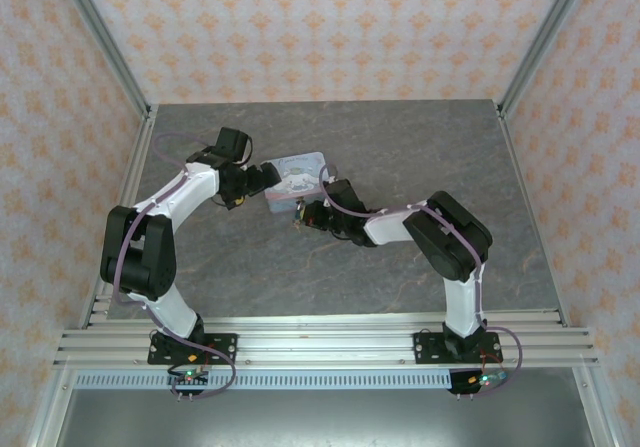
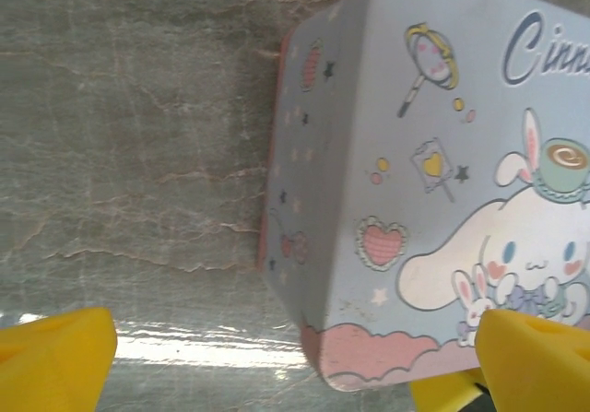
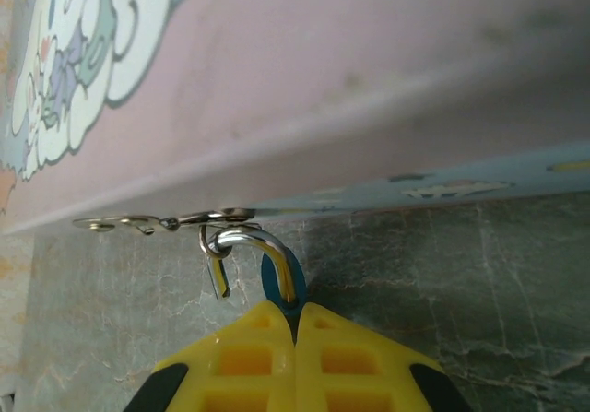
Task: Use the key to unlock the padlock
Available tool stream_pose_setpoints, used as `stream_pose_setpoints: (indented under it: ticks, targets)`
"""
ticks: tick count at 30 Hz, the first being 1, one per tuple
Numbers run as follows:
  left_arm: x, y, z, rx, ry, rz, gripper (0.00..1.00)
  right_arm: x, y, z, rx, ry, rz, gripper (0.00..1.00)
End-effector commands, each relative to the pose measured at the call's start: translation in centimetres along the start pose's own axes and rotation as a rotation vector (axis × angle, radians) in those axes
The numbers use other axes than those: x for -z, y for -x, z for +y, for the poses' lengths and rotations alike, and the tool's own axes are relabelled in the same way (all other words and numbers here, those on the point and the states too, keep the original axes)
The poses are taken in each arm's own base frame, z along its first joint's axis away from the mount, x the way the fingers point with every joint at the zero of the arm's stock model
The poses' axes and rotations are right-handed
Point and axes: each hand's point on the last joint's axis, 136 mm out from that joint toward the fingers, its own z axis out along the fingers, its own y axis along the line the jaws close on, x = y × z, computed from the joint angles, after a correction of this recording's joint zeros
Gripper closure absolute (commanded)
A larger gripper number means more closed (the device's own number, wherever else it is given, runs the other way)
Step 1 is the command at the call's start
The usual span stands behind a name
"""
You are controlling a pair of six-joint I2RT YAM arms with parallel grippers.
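Observation:
In the right wrist view the teal padlock is pinched between the yellow fingers of my right gripper, which is shut on it. Its silver shackle hooks through the metal hasp of the pale blue cartoon tin, and one shackle end hangs free. From above, the right gripper sits at the tin's near edge. My left gripper stands open at the tin's left end, one finger over the tin and the other off its left side. The key is out of view.
The tin rests on the grey marble-patterned table, near its middle. Metal frame posts and patterned walls enclose the table on the left, right and back. An aluminium rail carrying both arm bases runs along the near edge.

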Motion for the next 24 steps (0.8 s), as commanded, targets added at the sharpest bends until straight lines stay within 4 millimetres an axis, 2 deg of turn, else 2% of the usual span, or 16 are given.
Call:
stream_pose_setpoints:
  ticks: [1, 5, 13, 24]
  targets:
    - [0.6, 0.5, 1.7, -0.033, 0.091, -0.019, 0.0, 0.8, 0.0, -2.0, -0.076, -0.074, -0.038, 1.0]
    - [0.1, 0.2, 2.3, -0.034, 0.115, -0.019, 0.0, 1.2, 0.3, -1.9, -0.109, -0.071, -0.061, 1.0]
    - [-0.8, -1.0, 1.6, -0.078, 0.132, -0.014, 0.0, 1.7, 0.5, -1.8, -0.16, -0.053, -0.087, 1.0]
    - [-2.0, -2.6, 2.1, -0.135, 0.212, -0.015, 0.0, 2.1, 0.7, -1.7, -0.195, -0.039, -0.11, 1.0]
